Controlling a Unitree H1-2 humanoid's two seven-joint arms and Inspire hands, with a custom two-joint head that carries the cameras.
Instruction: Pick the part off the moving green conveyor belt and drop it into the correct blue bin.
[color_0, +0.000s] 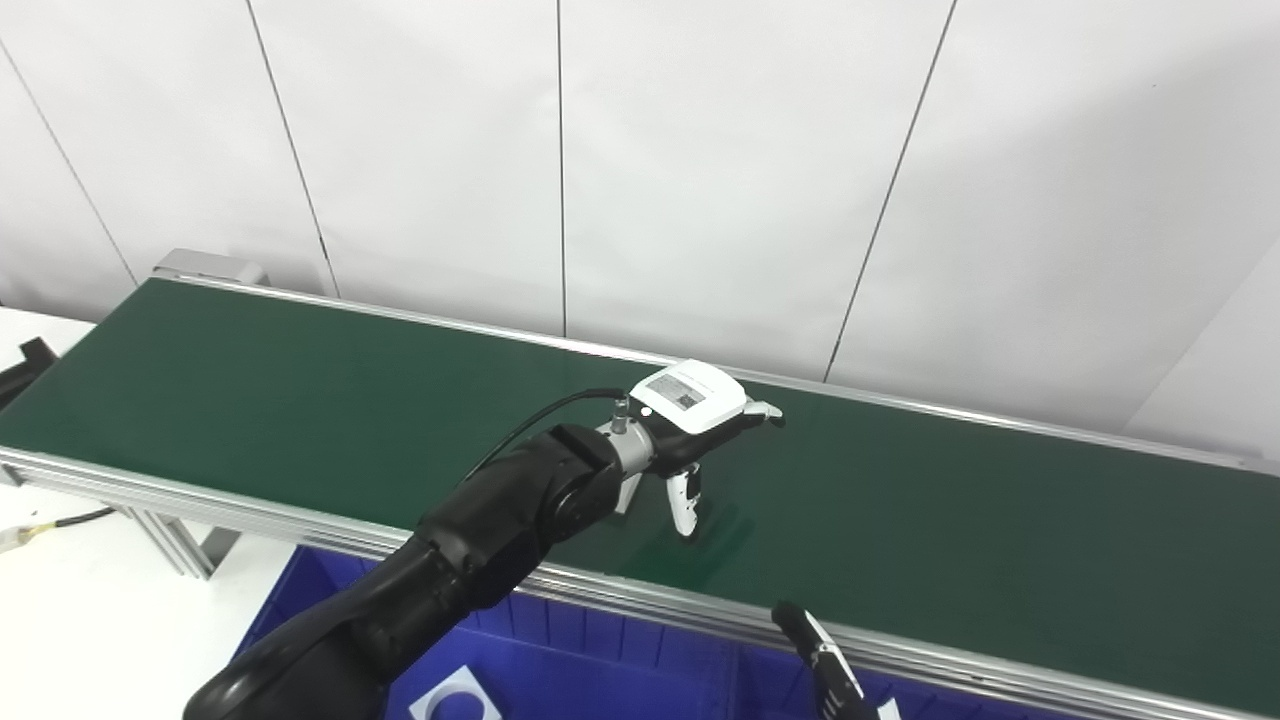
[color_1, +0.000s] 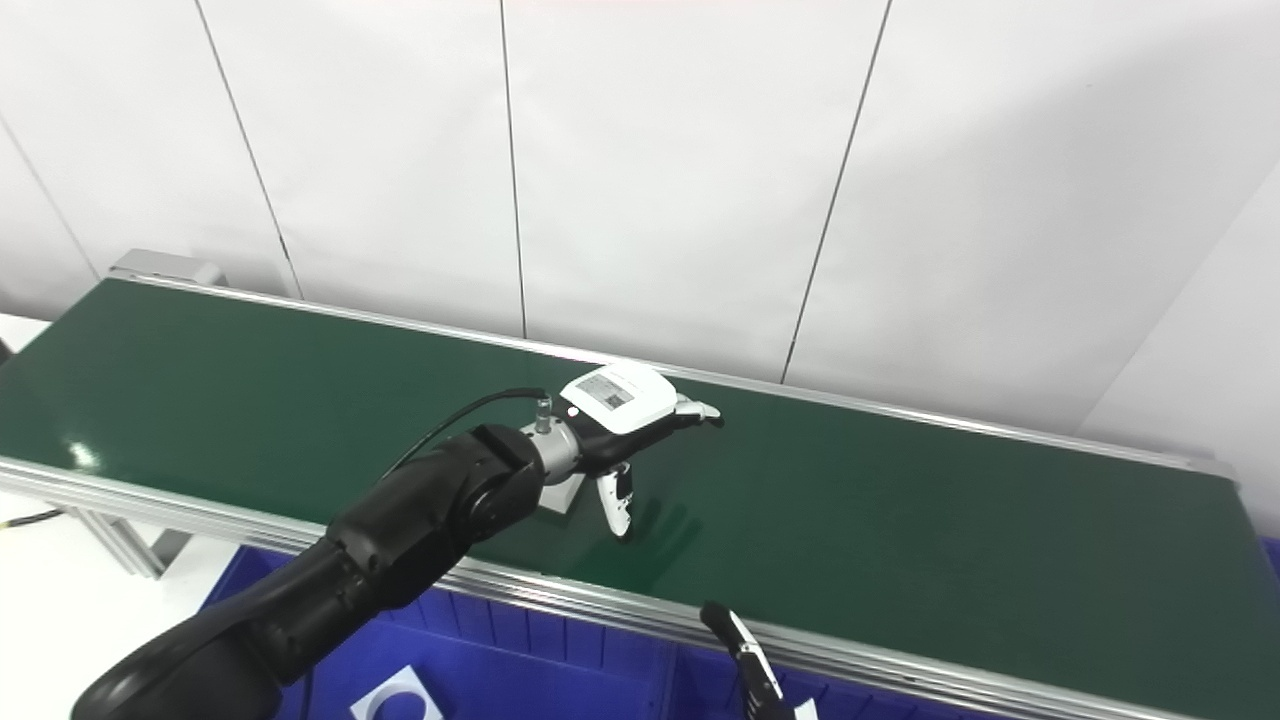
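My left hand (color_0: 700, 425) is stretched out over the green conveyor belt (color_0: 300, 390), palm down, with its white back plate on top. Its fingers point right and the thumb (color_0: 685, 508) hangs down to the belt; the hand is open and holds nothing. A small pale part (color_1: 558, 496) lies on the belt just under the wrist, mostly hidden by the arm. Of my right hand (color_0: 825, 665), only a dark fingertip shows at the bottom edge, in front of the belt's near rail.
A blue bin (color_0: 600, 655) stands below the belt's near rail, with a white square piece (color_0: 455, 697) lying in it. A white panelled wall runs behind the belt. At far left are a white table top and a cable (color_0: 60, 522).
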